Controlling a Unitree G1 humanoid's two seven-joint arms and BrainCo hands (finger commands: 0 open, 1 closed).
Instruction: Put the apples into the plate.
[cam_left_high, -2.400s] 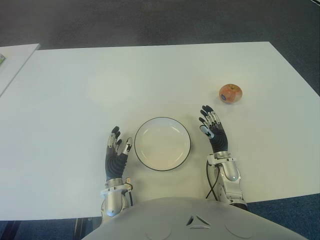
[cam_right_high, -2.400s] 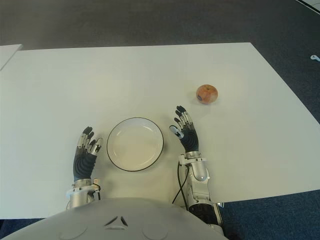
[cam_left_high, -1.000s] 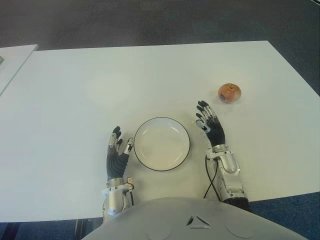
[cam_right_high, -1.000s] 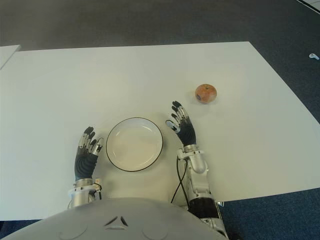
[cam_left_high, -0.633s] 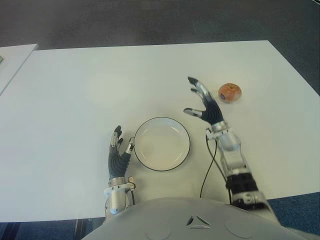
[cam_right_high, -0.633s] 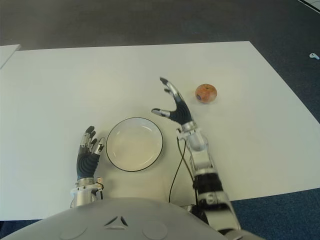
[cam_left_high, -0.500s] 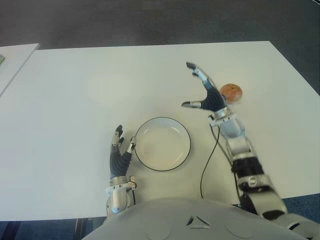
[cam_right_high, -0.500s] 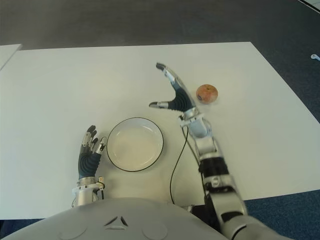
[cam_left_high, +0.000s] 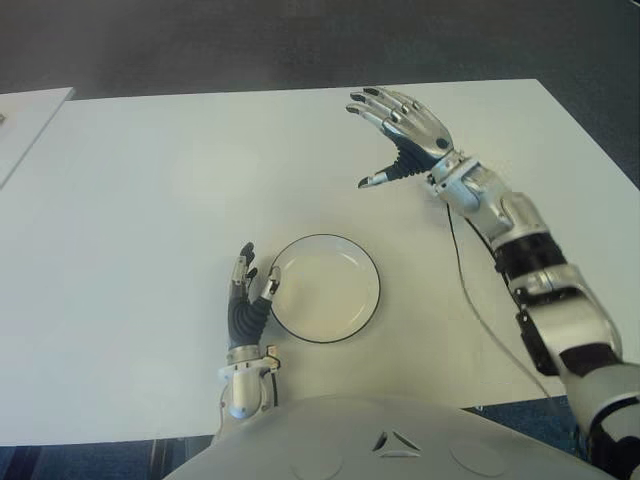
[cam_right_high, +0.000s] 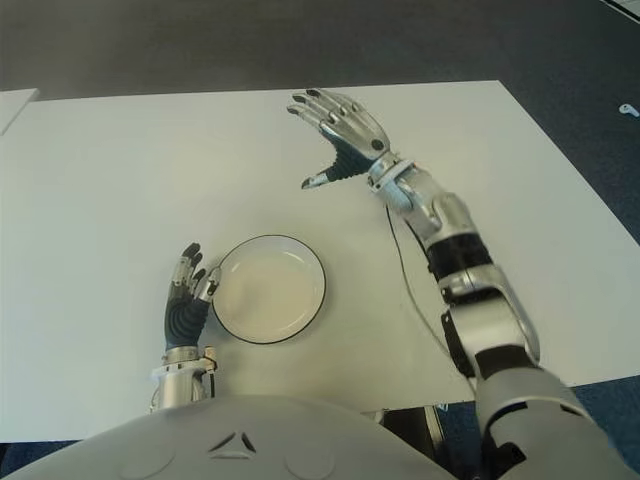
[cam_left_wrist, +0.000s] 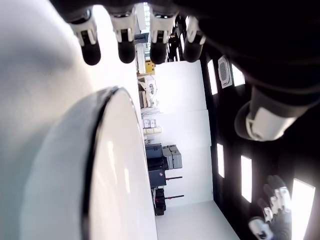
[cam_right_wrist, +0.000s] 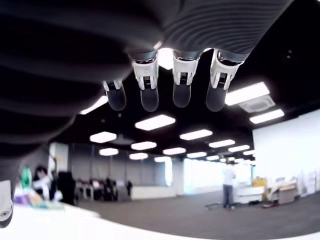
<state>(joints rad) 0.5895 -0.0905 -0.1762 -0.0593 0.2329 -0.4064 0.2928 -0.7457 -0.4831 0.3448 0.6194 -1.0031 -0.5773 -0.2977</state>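
Apple spot is hard to tell: no view shows one, and neither hand holds one. The plate (cam_left_high: 326, 292) is white with a thin dark rim, and it sits on the white table (cam_left_high: 150, 200) near the robot's body (cam_left_high: 390, 445). The left hand (cam_left_high: 246, 301) shows just beside the plate's left edge, fingers (cam_left_wrist: 125, 46) straight and a little apart, holding nothing. Its thumb is very near the rim, but I cannot tell if they touch. The right hand (cam_left_high: 411, 142) is up over the far part of the table, well apart from the plate and off to its right. Its palm faces down, its fingers (cam_left_high: 386, 101) are spread wide, the thumb sticks out toward the plate side, and it holds nothing. In its own wrist view four fingertips (cam_right_wrist: 182, 86) hang in a row with nothing under them, and a person (cam_right_wrist: 228, 187) stands far off in a big room with ceiling lights. A thin black cable (cam_left_high: 470, 300) runs along the table under the right arm. The corner of another white table (cam_left_high: 25, 125) shows at the left edge, and dark floor (cam_left_high: 300, 40) lies past the far side
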